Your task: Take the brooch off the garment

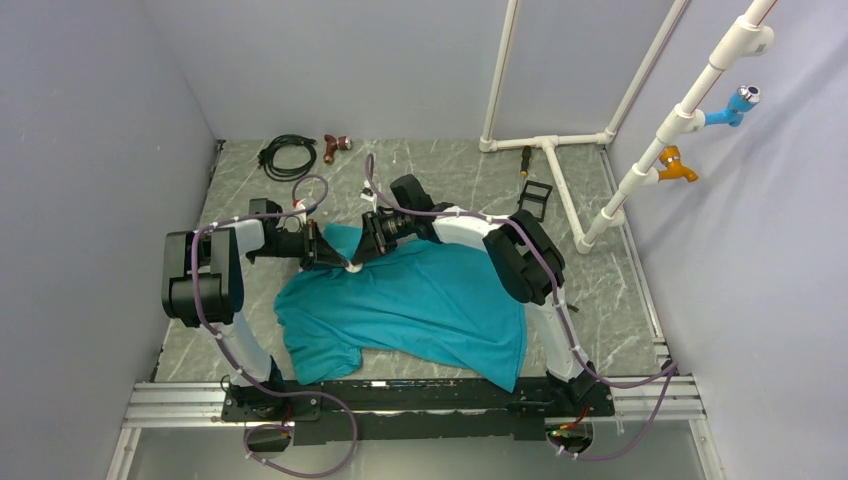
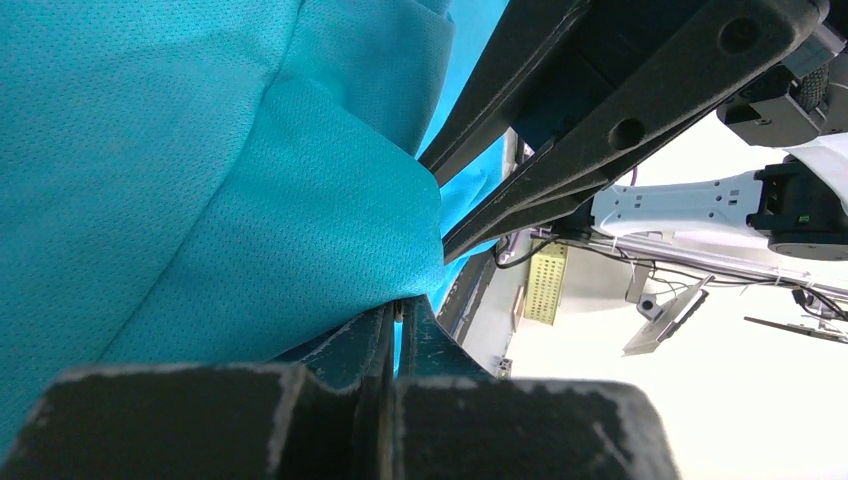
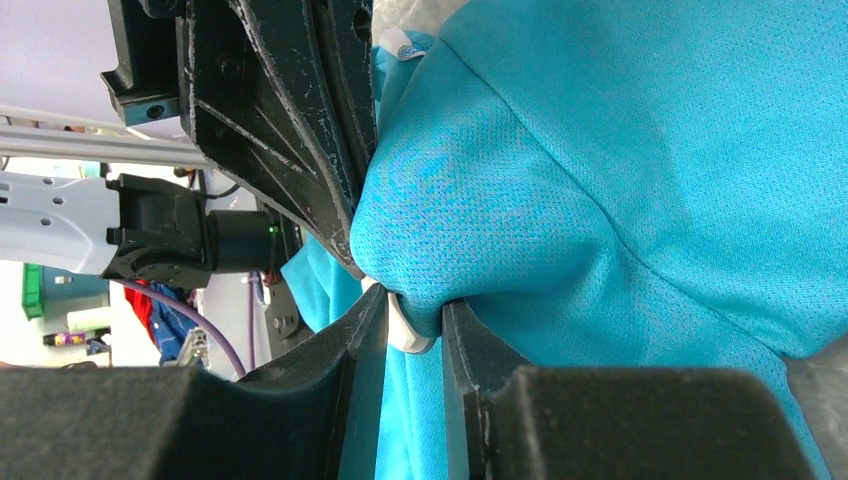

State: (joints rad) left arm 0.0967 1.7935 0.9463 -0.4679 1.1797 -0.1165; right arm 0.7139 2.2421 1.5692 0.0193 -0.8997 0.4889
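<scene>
The teal garment point(image 1: 430, 300) lies spread on the table, and one edge is pulled up to where both grippers meet. My left gripper point(image 1: 338, 260) is shut on a thin fold of the garment point(image 2: 200, 200); a sliver of teal shows between its fingertips point(image 2: 398, 312). My right gripper point(image 1: 362, 258) faces it, shut point(image 3: 412, 320) on a bunch of the garment point(image 3: 600, 180) together with a small white rounded piece point(image 3: 402, 332). That piece also shows in the top view point(image 1: 353, 266). It is the brooch.
At the back lie a coiled black cable point(image 1: 288, 155), a reddish-brown tool point(image 1: 335, 147), a screwdriver point(image 1: 525, 160) and a small black frame point(image 1: 536, 198). A white pipe frame point(image 1: 565, 190) stands at the back right, with blue point(image 1: 740, 103) and orange point(image 1: 675, 163) taps.
</scene>
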